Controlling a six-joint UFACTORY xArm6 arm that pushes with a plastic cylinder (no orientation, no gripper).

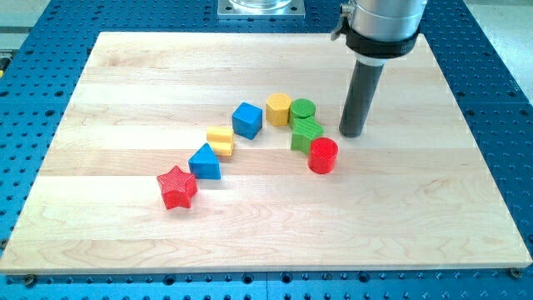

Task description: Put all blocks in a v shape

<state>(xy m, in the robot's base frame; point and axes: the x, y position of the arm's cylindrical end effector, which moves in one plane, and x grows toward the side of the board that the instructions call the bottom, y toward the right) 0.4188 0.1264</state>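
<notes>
- Nearest the view's bottom, the red star [176,187] lies on the wooden board [100,225], with the blue triangle [205,162] touching it up-right.
- The red cylinder [323,156] stands at the view's right, touching the green star [306,133] above it.
- The yellow heart [221,140] and blue cube [247,120] carry the left line upward.
- Farthest, the yellow hexagon [278,109] touches the green cylinder [303,109].
- My tip [351,133] rests just right of the green star; the rod carries no pincer.
</notes>
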